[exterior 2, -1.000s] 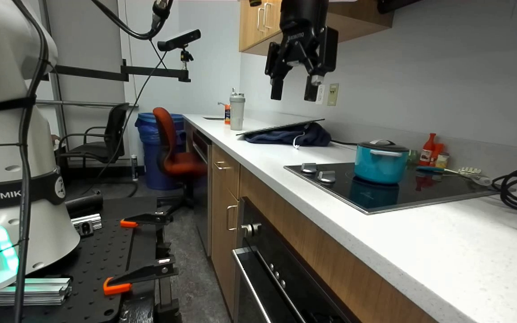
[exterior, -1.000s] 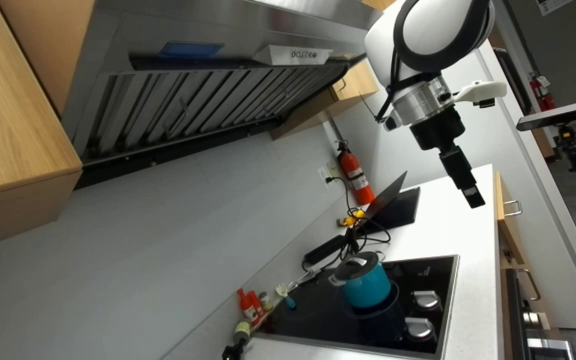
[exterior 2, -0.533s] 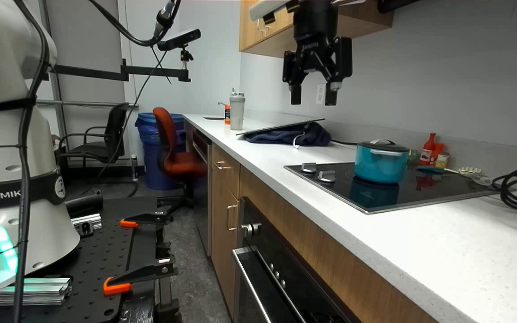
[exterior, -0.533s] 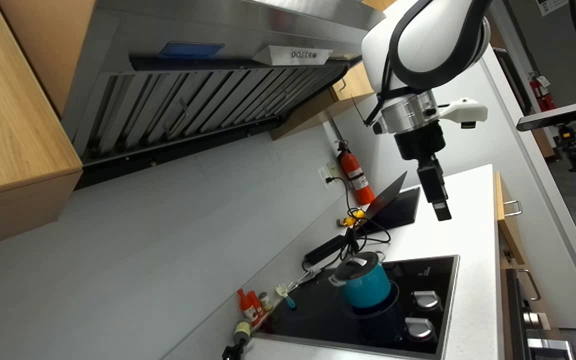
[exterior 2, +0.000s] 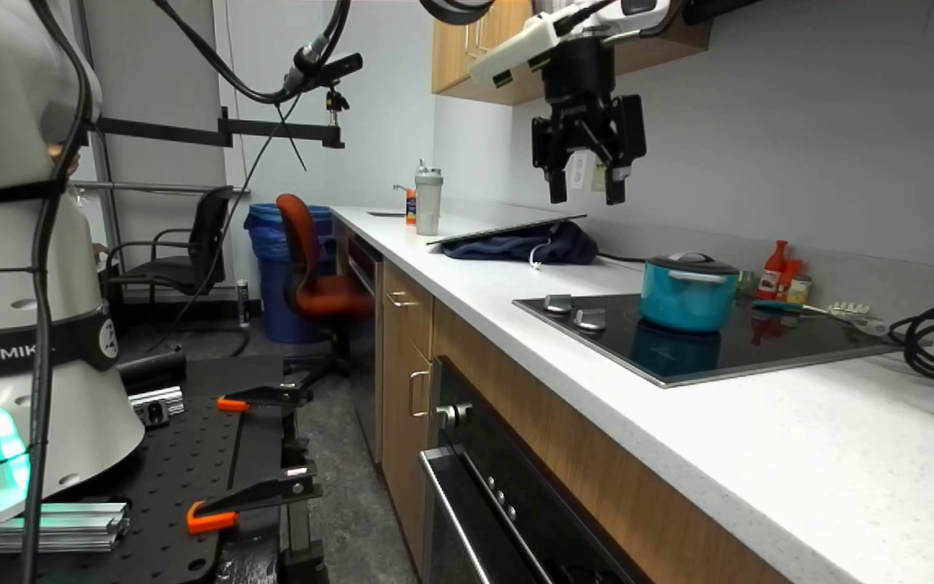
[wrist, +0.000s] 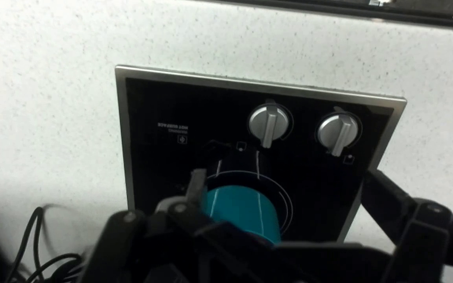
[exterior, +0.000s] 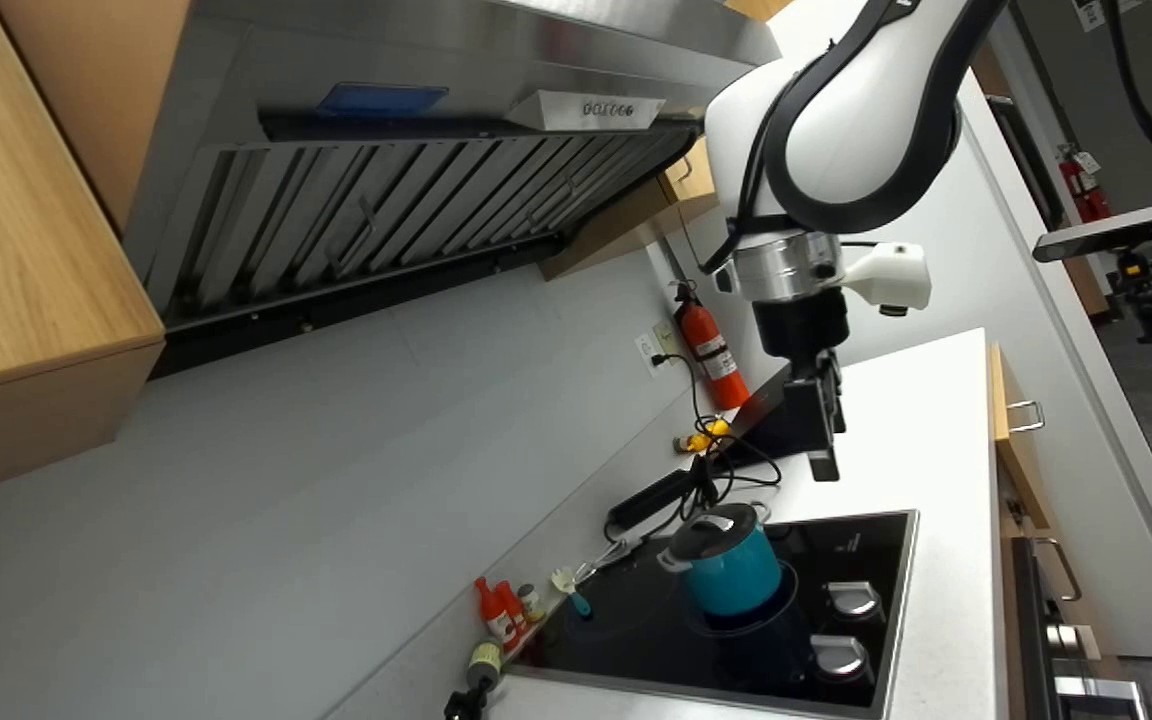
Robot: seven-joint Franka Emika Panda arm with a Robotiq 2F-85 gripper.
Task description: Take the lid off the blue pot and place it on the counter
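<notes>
The lid [exterior 2: 691,261] sits on the blue pot [exterior 2: 686,302], covering its mouth, as we see in both exterior views. The pot stands upright on the black cooktop [exterior: 626,640], which lies set in the white table [exterior 2: 759,438]. Taking the pot as clock centre, we find the claw [exterior 2: 586,195] above and well apart from the lid, between ten and eleven o'clock in an exterior view. Its two fingers [exterior 2: 615,191] stand widely spread, with only air between them. In an exterior view we see the arm [exterior: 856,150] slant down from the one o'clock edge of the frame and bend, so that the claw points almost straight to six o'clock.

Counting outward, we have one lid, one pot and two silver knobs [wrist: 269,124], at about half past twelve and half past one from the pot in the wrist view. We count two red bottles [exterior 2: 771,272] between two and three o'clock in an exterior view, a small jar [exterior 2: 799,289] just beside them. Farther off are two chairs [exterior 2: 298,235] toward nine o'clock and, in an exterior view, two fire extinguishers [exterior: 714,350] near twelve and half past one.
</notes>
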